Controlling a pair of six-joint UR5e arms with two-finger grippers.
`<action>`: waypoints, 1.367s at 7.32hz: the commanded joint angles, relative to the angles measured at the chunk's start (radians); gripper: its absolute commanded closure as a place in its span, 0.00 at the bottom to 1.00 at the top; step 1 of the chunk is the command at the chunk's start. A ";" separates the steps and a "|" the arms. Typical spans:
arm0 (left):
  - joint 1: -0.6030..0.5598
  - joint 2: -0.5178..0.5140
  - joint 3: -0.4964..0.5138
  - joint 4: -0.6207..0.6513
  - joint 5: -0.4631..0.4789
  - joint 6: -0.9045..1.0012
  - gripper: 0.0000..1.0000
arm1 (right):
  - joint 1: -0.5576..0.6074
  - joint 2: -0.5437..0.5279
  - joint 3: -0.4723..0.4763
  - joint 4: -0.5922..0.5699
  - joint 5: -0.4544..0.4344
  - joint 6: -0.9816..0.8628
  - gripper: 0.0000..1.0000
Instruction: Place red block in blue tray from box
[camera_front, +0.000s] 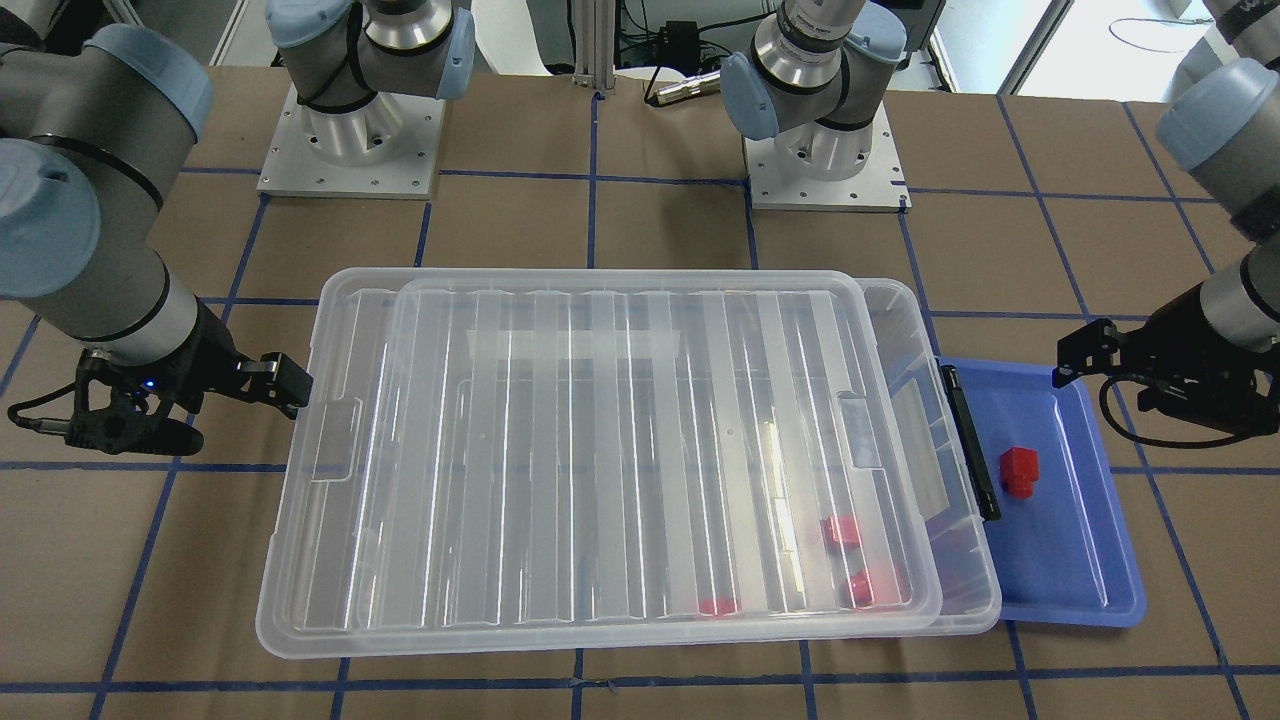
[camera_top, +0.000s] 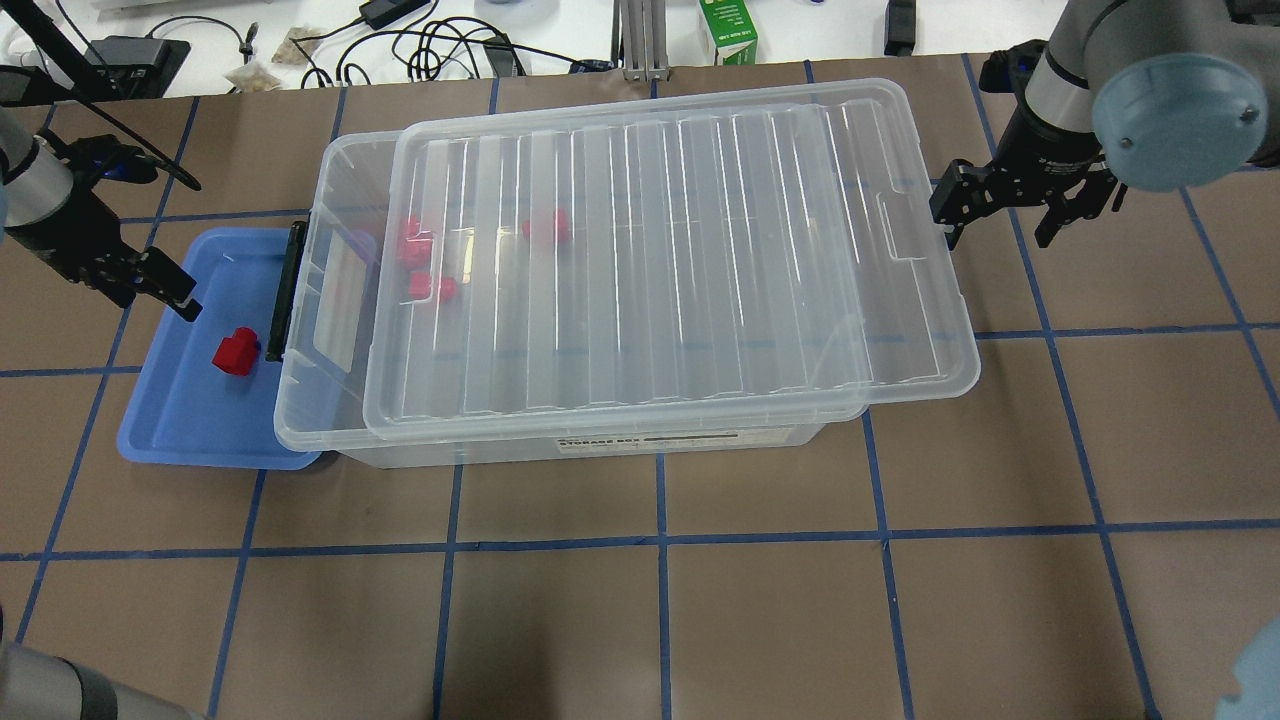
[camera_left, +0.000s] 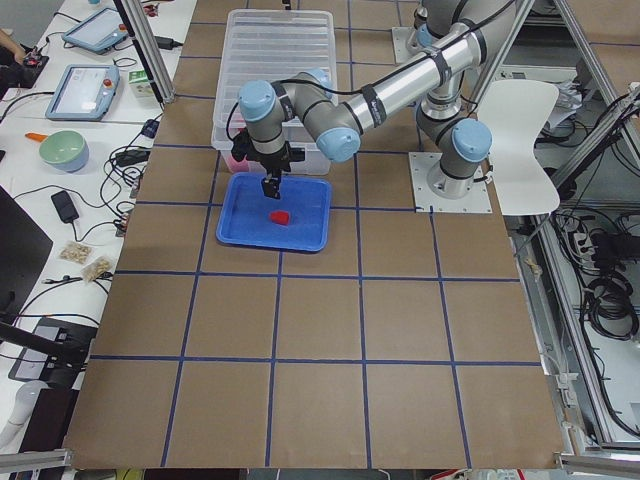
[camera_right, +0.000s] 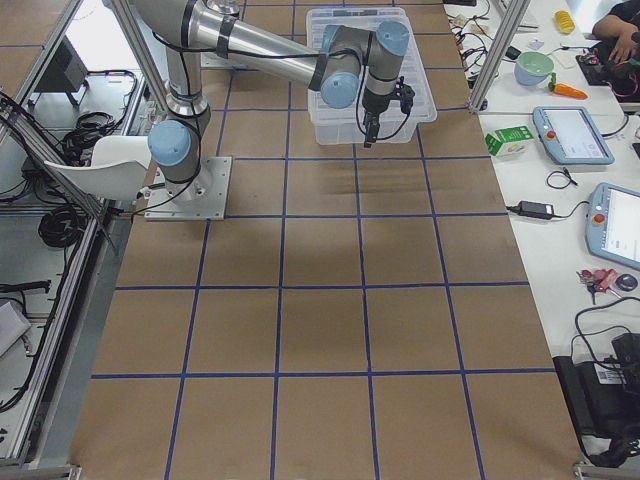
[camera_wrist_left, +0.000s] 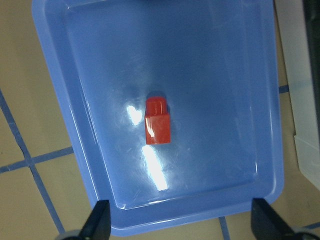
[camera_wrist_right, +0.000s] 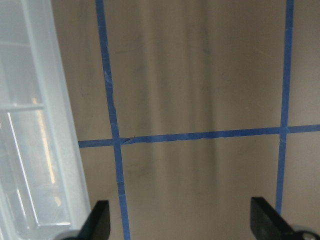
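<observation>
Brown tabletop (camera_top: 700, 600) carries the lidded clear box (camera_top: 650, 250), with the blue tray (camera_top: 170, 430) just beside its latch end. I see the left pincer (camera_wrist_left: 181, 215) released above the tray and the right pincer (camera_wrist_right: 181, 215) released too (beside the box). One red block (camera_wrist_left: 157, 122) lies in the tray.

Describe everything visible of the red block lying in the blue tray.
The red block is small, glossy red plastic: a square body with a short round stub at one end. It lies on its side near the middle of the blue tray, touching only the tray floor and clear of the rim. The left gripper hangs open above it, not touching.
</observation>
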 joint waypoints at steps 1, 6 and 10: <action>-0.079 0.088 0.003 -0.041 0.039 -0.054 0.00 | 0.026 0.001 0.000 0.001 0.001 0.029 0.00; -0.307 0.194 0.002 -0.083 -0.009 -0.383 0.00 | 0.029 -0.001 -0.007 0.001 0.036 0.032 0.00; -0.451 0.211 0.002 -0.084 -0.026 -0.580 0.00 | 0.029 -0.118 -0.143 0.260 0.042 0.035 0.00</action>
